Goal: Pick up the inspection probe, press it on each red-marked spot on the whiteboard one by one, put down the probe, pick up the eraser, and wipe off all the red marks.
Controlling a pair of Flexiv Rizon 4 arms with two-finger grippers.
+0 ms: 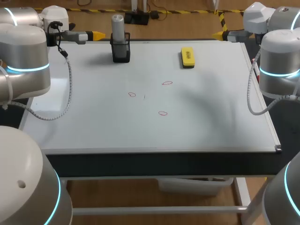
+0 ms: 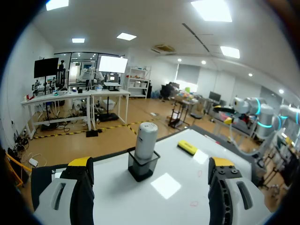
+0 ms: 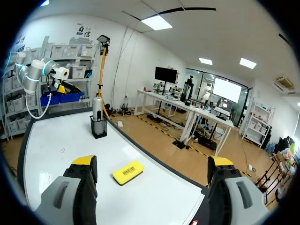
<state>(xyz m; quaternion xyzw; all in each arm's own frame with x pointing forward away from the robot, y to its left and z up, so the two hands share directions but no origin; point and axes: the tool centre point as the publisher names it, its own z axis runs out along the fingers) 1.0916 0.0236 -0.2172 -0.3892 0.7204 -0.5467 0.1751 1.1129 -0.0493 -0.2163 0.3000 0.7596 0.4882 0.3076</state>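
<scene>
The inspection probe (image 1: pixel 117 27), a grey cylinder, stands upright in a black holder (image 1: pixel 121 52) at the back of the whiteboard (image 1: pixel 93 122). A yellow eraser (image 1: pixel 187 56) lies at the back right. Three small red marks (image 1: pixel 167 83) (image 1: pixel 132 94) (image 1: pixel 162 113) sit mid-board. My left gripper (image 1: pixel 97 35) hovers open at the back left; in its wrist view (image 2: pixel 150 163) the probe (image 2: pixel 146 140) stands ahead, apart from the fingers. My right gripper (image 1: pixel 221 34) is open at the back right, with the eraser (image 3: pixel 128 172) lying under and ahead of it (image 3: pixel 153 162).
The whiteboard's metal frame edge (image 1: pixel 260 98) runs along the right, under my right arm. A grey cable (image 1: pixel 69 89) from my left arm hangs over the board's left part. In the right wrist view the probe (image 3: pixel 97 108) stands far ahead.
</scene>
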